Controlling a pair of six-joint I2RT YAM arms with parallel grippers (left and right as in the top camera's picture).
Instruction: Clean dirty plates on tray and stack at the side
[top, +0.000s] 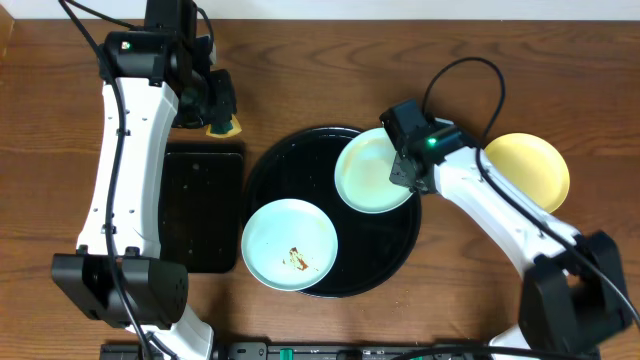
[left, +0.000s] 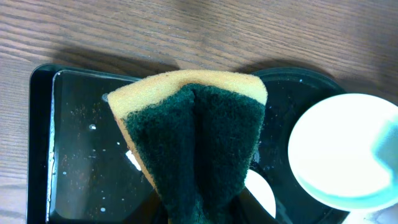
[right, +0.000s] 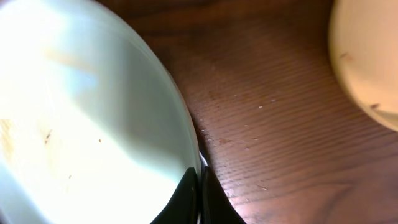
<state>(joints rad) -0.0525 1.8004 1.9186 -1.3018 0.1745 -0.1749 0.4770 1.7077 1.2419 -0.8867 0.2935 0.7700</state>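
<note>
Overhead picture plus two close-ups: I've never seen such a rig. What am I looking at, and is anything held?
Two white robot arms work at a wooden table. One picture looks down from above; each close-up comes from a camera on a wrist. The left gripper is shut on a yellow-green sponge near a rectangular tray. The right gripper pinches the rim of a pale blue plate at the round black tray's edge. A smeared blue plate lies on that tray; a yellow plate sits on the table, off the tray.
</note>
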